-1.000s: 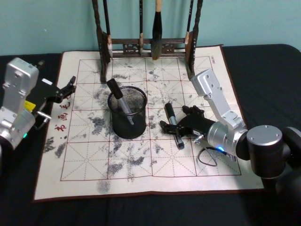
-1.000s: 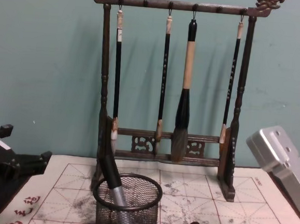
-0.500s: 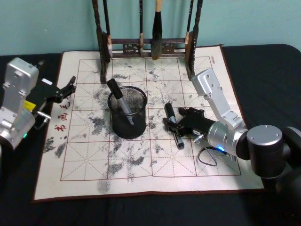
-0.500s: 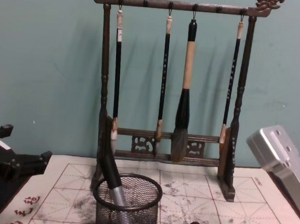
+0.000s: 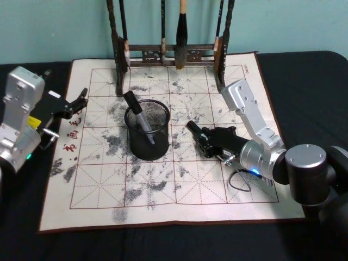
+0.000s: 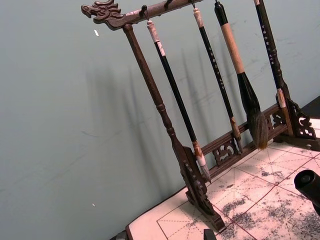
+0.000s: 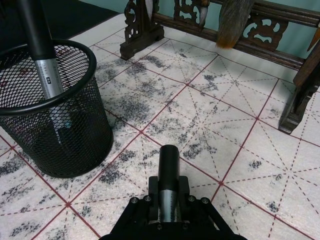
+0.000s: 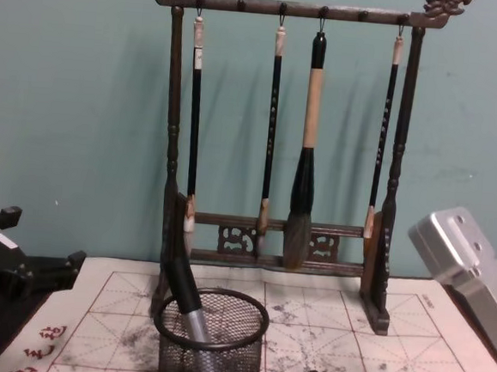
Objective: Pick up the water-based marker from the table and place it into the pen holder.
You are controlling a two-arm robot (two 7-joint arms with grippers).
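Observation:
My right gripper (image 5: 205, 139) is shut on the water-based marker (image 5: 194, 130), a black and silver pen still down at the white mat (image 5: 109, 179) on the black table (image 5: 304, 76). In the right wrist view the marker (image 7: 169, 172) sticks out from between the fingers (image 7: 187, 200), cap end forward. The pen holder (image 5: 147, 130), a black mesh cup, stands on the mat to the left of the gripper, apart from it, and another marker (image 5: 136, 111) leans inside. The holder (image 7: 50, 115) shows beyond the held marker. My left gripper (image 5: 76, 101) hangs open at the mat's left edge, parked.
A tall dark wooden brush rack (image 5: 168, 51) with several hanging brushes (image 8: 307, 156) stands at the back of the mat. The mat is ink-stained with red grid lines. Bare mat lies between the held marker and the holder.
The right gripper closed on the marker, which lay on the mat. The marker has turned and its cap end now points left, toward the holder. The left arm stayed still.

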